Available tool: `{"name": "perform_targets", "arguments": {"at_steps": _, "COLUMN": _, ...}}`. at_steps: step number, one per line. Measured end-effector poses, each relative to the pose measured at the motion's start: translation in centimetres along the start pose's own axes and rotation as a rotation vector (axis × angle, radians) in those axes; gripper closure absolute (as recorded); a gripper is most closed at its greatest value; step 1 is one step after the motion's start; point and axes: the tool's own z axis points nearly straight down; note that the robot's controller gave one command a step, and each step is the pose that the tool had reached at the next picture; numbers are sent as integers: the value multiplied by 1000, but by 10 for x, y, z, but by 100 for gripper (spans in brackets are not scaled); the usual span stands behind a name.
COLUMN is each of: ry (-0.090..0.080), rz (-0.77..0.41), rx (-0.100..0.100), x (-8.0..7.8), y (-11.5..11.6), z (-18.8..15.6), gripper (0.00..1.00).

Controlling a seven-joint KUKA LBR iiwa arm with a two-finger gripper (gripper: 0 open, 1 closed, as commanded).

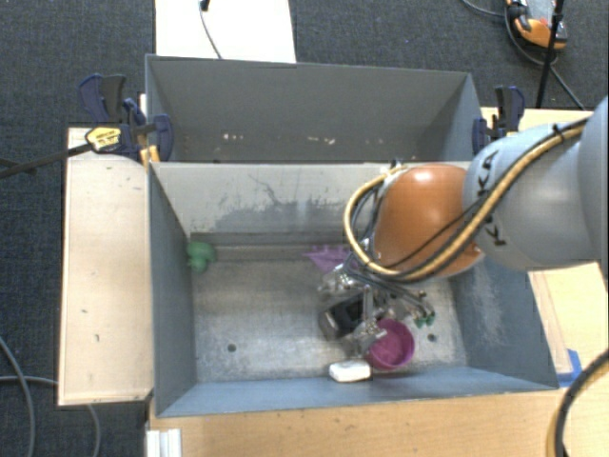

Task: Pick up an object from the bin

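Note:
My gripper (365, 329) is low in the front right part of the bin, under the orange dome. It hangs between a black block (337, 321) on its left and a magenta cup (391, 346) lying on its side on its right. It looks close to both, and I cannot tell whether it touches either. A small white oblong piece (349, 372) lies just in front of it by the bin's front wall. Nothing shows between the gripper's parts.
A purple piece (328, 255) lies behind the gripper, partly hidden by the arm. A small green ball-like thing (199, 255) sits at the back left. A tiny dark green bit (421, 320) lies right of the gripper. The arm covers the bin's right side.

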Motion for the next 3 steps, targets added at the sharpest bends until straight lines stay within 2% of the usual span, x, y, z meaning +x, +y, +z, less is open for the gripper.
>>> {"name": "perform_targets", "arguments": {"at_steps": 1, "ry": -16, "rz": -142, "rx": 8, "x": 26, "y": 14, "z": 2, "gripper": 100}}
{"name": "perform_targets", "arguments": {"at_steps": 2, "ry": -16, "rz": -141, "rx": 8, "x": 26, "y": 14, "z": 2, "gripper": 100}}
{"name": "perform_targets", "arguments": {"at_steps": 3, "ry": 3, "rz": -219, "rx": 0, "x": 25, "y": 0, "z": -136, "gripper": 100}}
